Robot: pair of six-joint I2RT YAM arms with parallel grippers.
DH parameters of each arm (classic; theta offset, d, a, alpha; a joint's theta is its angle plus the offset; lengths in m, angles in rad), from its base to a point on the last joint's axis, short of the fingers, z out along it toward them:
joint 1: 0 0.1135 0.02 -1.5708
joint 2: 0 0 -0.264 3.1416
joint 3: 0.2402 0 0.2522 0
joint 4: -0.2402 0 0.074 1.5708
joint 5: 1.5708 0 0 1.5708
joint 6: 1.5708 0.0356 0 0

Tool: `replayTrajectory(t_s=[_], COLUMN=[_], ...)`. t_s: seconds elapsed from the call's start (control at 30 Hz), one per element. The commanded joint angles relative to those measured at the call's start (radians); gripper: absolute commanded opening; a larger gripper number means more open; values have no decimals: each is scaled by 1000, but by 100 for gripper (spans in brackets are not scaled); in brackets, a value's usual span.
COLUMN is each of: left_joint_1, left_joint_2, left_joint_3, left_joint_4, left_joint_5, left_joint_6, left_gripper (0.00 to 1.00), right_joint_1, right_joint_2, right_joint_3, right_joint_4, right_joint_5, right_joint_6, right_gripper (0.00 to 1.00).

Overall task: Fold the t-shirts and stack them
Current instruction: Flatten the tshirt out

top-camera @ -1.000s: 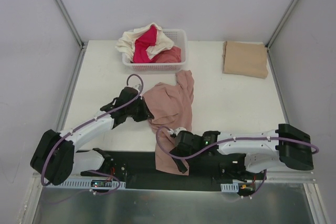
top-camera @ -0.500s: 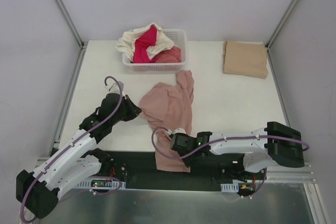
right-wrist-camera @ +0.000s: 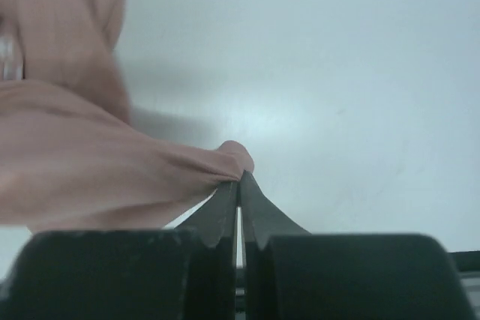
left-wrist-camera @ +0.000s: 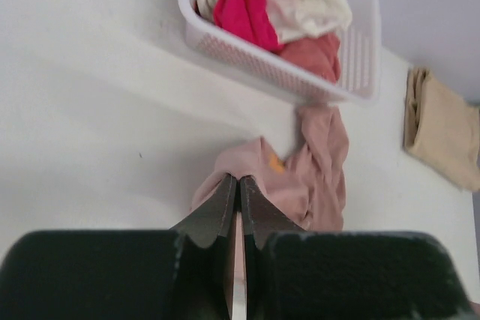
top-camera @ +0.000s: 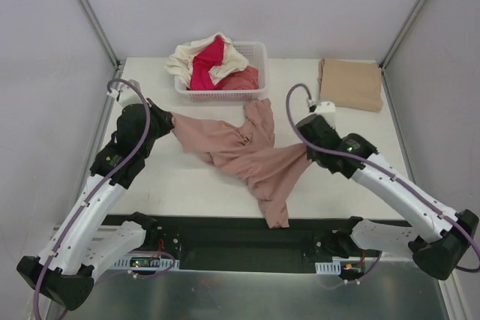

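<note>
A dusty-pink t-shirt [top-camera: 247, 154] hangs stretched across the middle of the table between both grippers. My left gripper [top-camera: 166, 121] is shut on its left edge; in the left wrist view the pink cloth [left-wrist-camera: 300, 177] bunches right at the closed fingertips [left-wrist-camera: 238, 180]. My right gripper [top-camera: 306, 148] is shut on the right edge, a small fold of the fabric [right-wrist-camera: 90, 162] pinched at the tips [right-wrist-camera: 240, 177]. One end of the shirt trails down to the table's front edge. A tan t-shirt [top-camera: 350, 84] lies folded at the back right.
A white lattice basket [top-camera: 247, 94] at the back centre holds cream, magenta [top-camera: 206, 65] and coral shirts. The basket [left-wrist-camera: 300, 80] also shows in the left wrist view, just beyond the pink shirt. Metal frame posts flank the table at left and right.
The right gripper shut on the pink shirt near the front edge and swung up and right with it. The left arm pulled its edge back and left, stretching the shirt out.
</note>
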Motion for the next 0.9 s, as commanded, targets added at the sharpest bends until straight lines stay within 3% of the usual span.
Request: replayTrajectory(t_s=[0.0, 0.13, 0.3, 0.47, 0.6, 0.73, 0.87], left_joint_1=[116, 138, 138, 138, 138, 138, 139], left_joint_2=[24, -7, -64, -73, -81, -85, -50], left_joint_3=[190, 340, 539, 769, 912, 1047, 1159], left_joint_4=[22, 36, 41, 42, 42, 42, 42], left_joint_5=[-6, -2, 124, 390, 529, 595, 630], left_joint_6=[78, 144, 211, 227, 209, 198, 198], left_gripper=[0, 0, 0, 0, 0, 0, 0], right_joint_1=[-169, -295, -304, -304, -304, -303, -304], right_joint_2=[-30, -75, -169, -243, -312, -336, -317], right_joint_3=[218, 390, 559, 781, 890, 1007, 1099], right_joint_4=[-38, 0, 83, 63, 69, 61, 38], right_joint_5=[262, 264, 175, -43, -306, -483, -538], right_joint_6=[-220, -336, -493, -556, -567, -568, -577], right_gripper=[0, 1, 1, 1, 1, 0, 1])
